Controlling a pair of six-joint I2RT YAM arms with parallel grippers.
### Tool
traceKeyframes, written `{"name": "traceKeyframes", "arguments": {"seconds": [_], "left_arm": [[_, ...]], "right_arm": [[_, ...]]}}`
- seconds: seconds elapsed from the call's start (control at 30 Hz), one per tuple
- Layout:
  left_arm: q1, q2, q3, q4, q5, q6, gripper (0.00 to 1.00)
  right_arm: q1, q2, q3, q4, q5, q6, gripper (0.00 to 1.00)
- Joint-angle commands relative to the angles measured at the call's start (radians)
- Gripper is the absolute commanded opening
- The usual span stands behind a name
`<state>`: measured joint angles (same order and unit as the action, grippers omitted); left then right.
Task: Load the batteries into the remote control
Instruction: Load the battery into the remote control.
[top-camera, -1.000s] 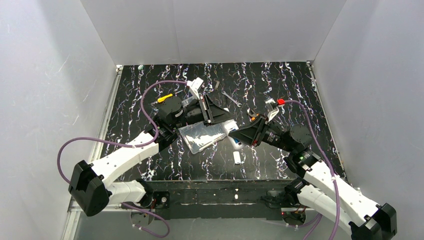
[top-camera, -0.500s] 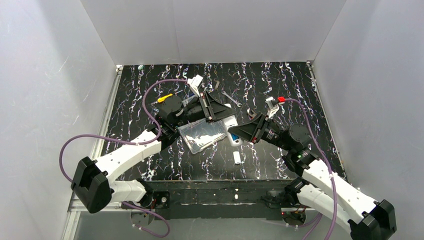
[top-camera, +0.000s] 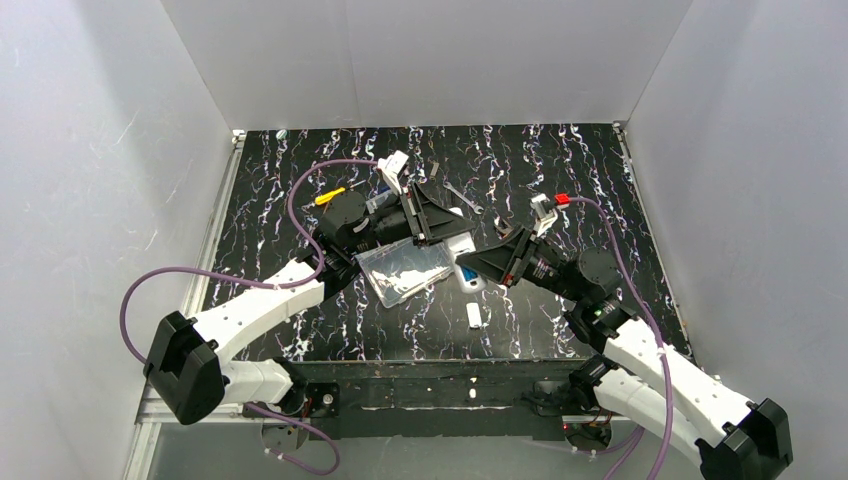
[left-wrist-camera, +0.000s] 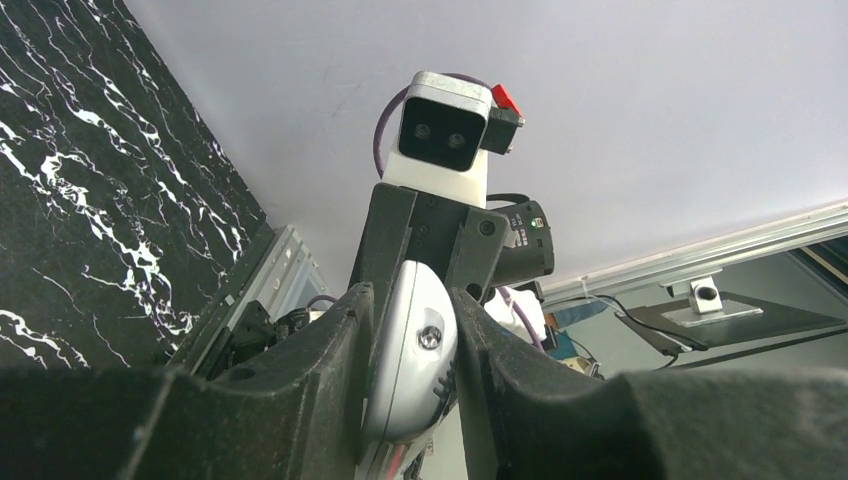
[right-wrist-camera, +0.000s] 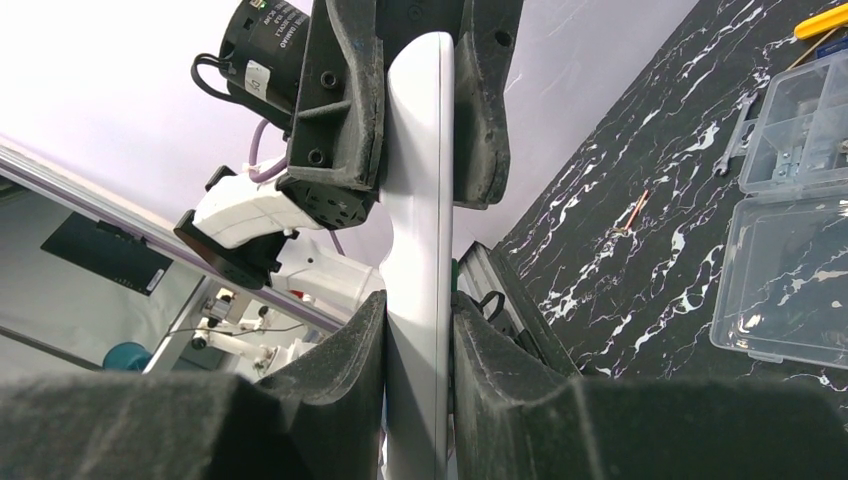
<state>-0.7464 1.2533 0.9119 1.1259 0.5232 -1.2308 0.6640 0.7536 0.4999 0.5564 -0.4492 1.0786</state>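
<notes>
Remote control held mid-air over table, clamped edge-on at both ends: L pincer closed on one end, R pincer closed on the other.
Risk: if either grip is eased too early, slick bar may be twisted or dropped onto clear box.
Table black w/ white veins; encl. by plain white walls.

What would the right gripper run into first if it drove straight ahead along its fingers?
The left gripper, facing it almost tip to tip. Both clamp the same remote control, so the right gripper would likely slide along that and strike the left one.
</notes>
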Motion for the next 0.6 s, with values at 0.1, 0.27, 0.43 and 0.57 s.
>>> {"name": "traceKeyframes", "arguments": {"seconds": [0.1, 0.27, 0.43, 0.57], "left_arm": [[-0.010, -0.039, 0.045, 0.048, 0.082, 0.041, 0.33], [-0.010, -0.061, 0.044, -0.016, 0.087, 0.079, 0.33], [-0.010, -0.067, 0.043, -0.024, 0.085, 0.085, 0.32], [-0.011, -0.067, 0.042, -0.021, 0.080, 0.083, 0.33]], "right_arm": [[-0.028, -0.016, 0.002, 0.047, 0.017, 0.025, 0.01], [-0.034, -0.011, 0.007, 0.036, -0.018, 0.024, 0.01], [-0.038, 0.003, 0.023, 0.022, -0.069, 0.017, 0.01], [-0.041, 0.018, 0.038, -0.002, -0.114, -0.001, 0.01]]}}
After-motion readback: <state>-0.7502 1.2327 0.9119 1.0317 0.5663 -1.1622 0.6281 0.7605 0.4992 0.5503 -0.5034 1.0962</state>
